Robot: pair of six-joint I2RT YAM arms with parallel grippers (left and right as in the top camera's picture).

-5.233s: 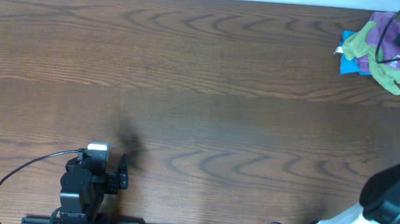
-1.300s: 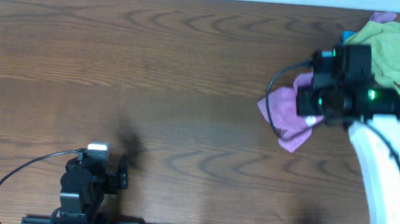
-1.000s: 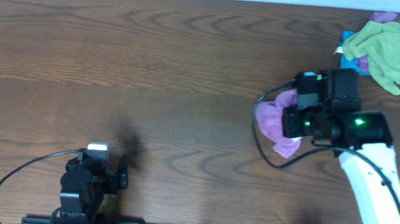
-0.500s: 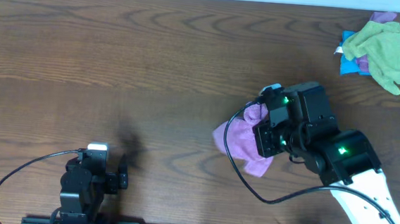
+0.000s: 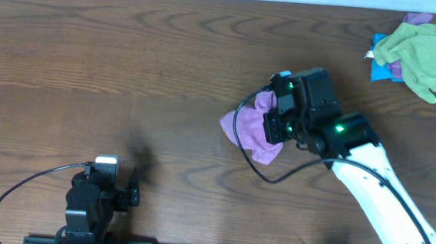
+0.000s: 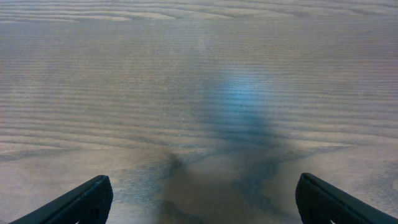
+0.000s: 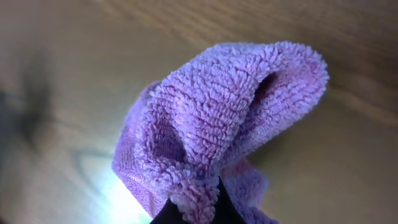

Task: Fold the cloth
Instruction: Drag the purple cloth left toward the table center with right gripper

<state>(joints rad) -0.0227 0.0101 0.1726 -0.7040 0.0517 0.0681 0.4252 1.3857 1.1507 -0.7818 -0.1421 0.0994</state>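
- Overhead: finds the right pincer (image 5: 274, 127) right of the desk's (image 5: 129, 70) middle, pressed together on the cloth (image 5: 250, 129).
- Shows the cloth as a bunched lilac lump sticking out to the left of the black wrist housing, its far part hidden under that housing.
- Cannot tell from above whether the lowest fold touches the wood.
- Places the left pincer (image 5: 111, 184) at the near left edge, well apart from the cloth, with a black cable looping out to its left.
- Picks out a small heap at the far right corner: a yellow-green cloth (image 5: 421, 53) lying over a blue cloth (image 5: 377, 70), with a strip of purple fabric (image 5: 418, 18) showing behind them.
- Left wrist: catches only the two dark fingertips (image 6: 84, 200) at the bottom corners, so reads the left pincer (image 6: 205, 205) as spread wide with nothing between.
- Looks down on bare wood grain with a soft dark shadow and a pale bluish glare at the centre.
- Right wrist: fills most of the view with the fuzzy terry cloth (image 7: 217, 130), folded over on itself into a rounded hood with a deep crease.
- Sees the dark tips of the right pincer (image 7: 191, 214) at the bottom edge, pinching a gathered fold of that cloth.
- Leaves the desk (image 7: 348, 155) behind as a blur.
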